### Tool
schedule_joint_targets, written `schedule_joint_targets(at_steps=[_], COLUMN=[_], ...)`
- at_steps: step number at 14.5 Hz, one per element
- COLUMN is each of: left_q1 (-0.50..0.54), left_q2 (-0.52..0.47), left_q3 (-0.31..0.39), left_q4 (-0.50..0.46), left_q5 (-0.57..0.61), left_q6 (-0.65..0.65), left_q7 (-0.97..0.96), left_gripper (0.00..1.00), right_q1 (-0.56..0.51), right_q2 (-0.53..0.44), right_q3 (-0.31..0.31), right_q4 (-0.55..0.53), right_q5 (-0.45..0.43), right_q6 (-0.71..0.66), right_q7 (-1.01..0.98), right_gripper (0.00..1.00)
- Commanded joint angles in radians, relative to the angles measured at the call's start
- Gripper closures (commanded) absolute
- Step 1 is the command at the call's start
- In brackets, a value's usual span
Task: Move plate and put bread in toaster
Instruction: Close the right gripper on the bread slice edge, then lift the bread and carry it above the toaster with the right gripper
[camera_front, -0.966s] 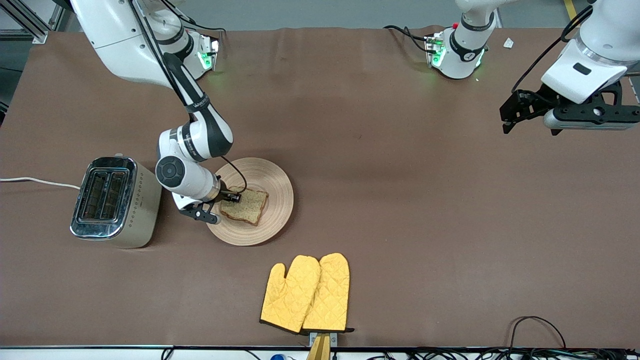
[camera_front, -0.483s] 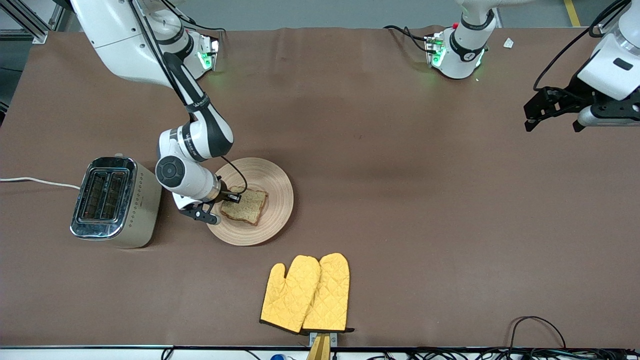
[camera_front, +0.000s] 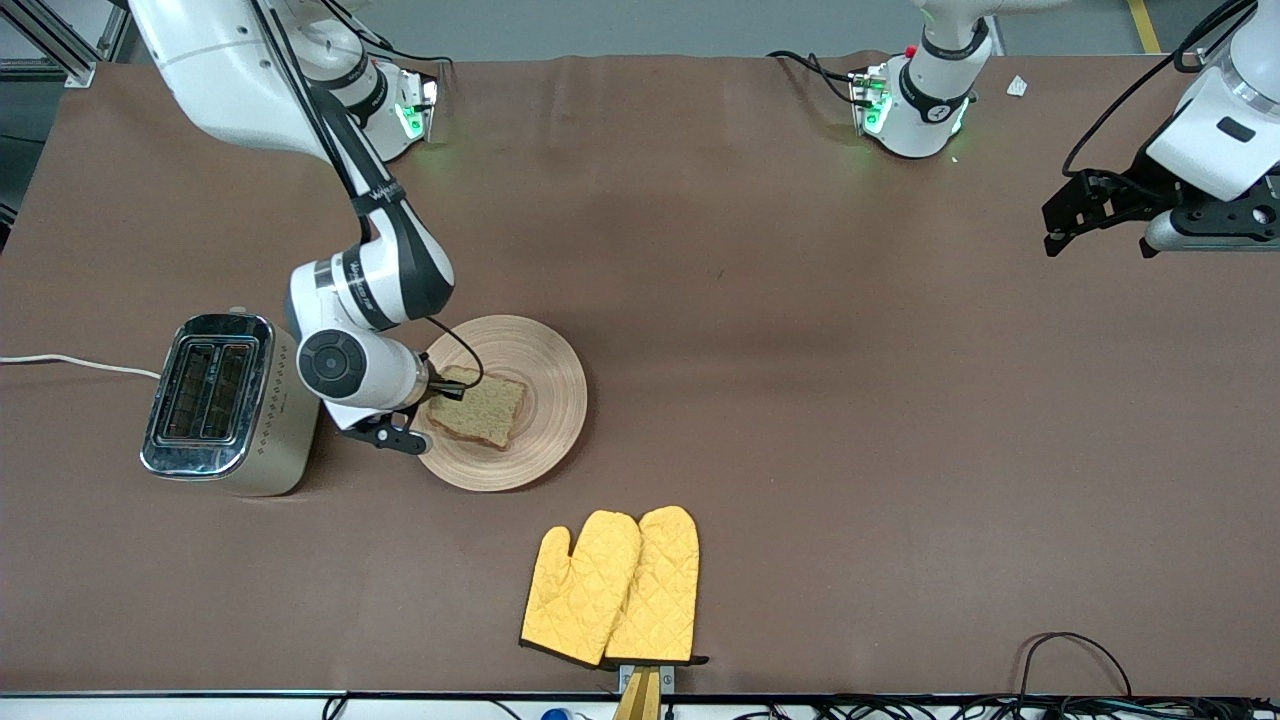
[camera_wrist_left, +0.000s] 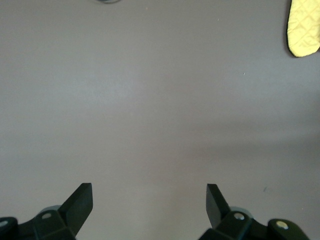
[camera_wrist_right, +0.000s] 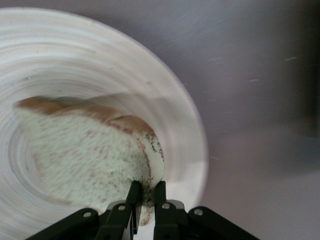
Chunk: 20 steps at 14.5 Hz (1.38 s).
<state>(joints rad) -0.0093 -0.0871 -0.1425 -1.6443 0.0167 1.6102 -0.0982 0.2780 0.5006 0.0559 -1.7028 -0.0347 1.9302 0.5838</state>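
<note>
The round light-wood plate (camera_front: 545, 400) lies on the brown table beside the cream toaster (camera_front: 232, 403) with its chrome top. My right gripper (camera_front: 447, 391) is shut on the crust edge of the brown speckled bread (camera_front: 485, 412) and holds it tilted just above the plate. The right wrist view shows the bread (camera_wrist_right: 90, 155) pinched at its edge between the fingers (camera_wrist_right: 133, 194) over the plate (camera_wrist_right: 185, 120). My left gripper (camera_front: 1062, 225) is open and empty, up over the table at the left arm's end, and waits; in its wrist view (camera_wrist_left: 149, 192) mostly bare table shows.
A pair of yellow oven mitts (camera_front: 612, 588) lies nearer the front camera than the plate; one mitt shows in the left wrist view (camera_wrist_left: 303, 27). The toaster's white cord (camera_front: 70, 362) runs off the table's end.
My right gripper has lifted the bread's held edge and drawn it toward the toaster; the slice now sits tilted over the plate. The left arm has pulled away toward its end of the table.
</note>
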Motion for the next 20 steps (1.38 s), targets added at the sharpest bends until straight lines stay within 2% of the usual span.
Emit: schedule_joint_targets(at_steps=[1,4,5,9,12,14,16,20], left_q1=[0.0,0.031,0.047,0.051,0.031,0.037,0.037,0.037], left_q2=[0.009,0.03,0.036,0.046,0.038,0.033,0.033,0.035], left_q3=[0.018,0.038,0.043,0.047,0.002,-0.02,-0.02,-0.02], left_q4=[0.017,0.063,0.069,0.072,0.075,0.072,0.072,0.073], left_q5=[-0.036,-0.056,-0.09,-0.081,0.04,0.039,0.034,0.026], left_q6=[-0.061,-0.078,-0.078,-0.082,-0.046,-0.061,-0.073,-0.073], left_q7=[-0.009,-0.006,0.008,0.025,0.014,0.014,0.021,0.026], left_gripper=[0.0,0.0,0.0,0.0,0.0,0.0,0.0,0.0], right_q1=[0.016,0.073,0.09,0.113,0.112,0.099,0.066,-0.019], right_q2=[-0.016,-0.014,-0.016,-0.079,-0.097,-0.091,-0.082,-0.062], right_q3=[0.001,0.001,-0.001,0.005,-0.001,-0.004,-0.004,-0.004], right_q4=[0.116,0.202,0.215,0.23,0.274,0.302,0.301,0.296], right_q5=[-0.135,-0.299,-0.35,-0.554,-0.687,-0.805,-0.843,-0.841], right_q6=[-0.187,-0.368,-0.419,-0.597,-0.648,-0.66,-0.662,-0.66], right_q7=[0.057,0.085,0.087,0.039,-0.103,-0.177,-0.183,-0.193], right_gripper=[1.0,1.0,1.0,1.0,1.0,1.0,1.0,1.0])
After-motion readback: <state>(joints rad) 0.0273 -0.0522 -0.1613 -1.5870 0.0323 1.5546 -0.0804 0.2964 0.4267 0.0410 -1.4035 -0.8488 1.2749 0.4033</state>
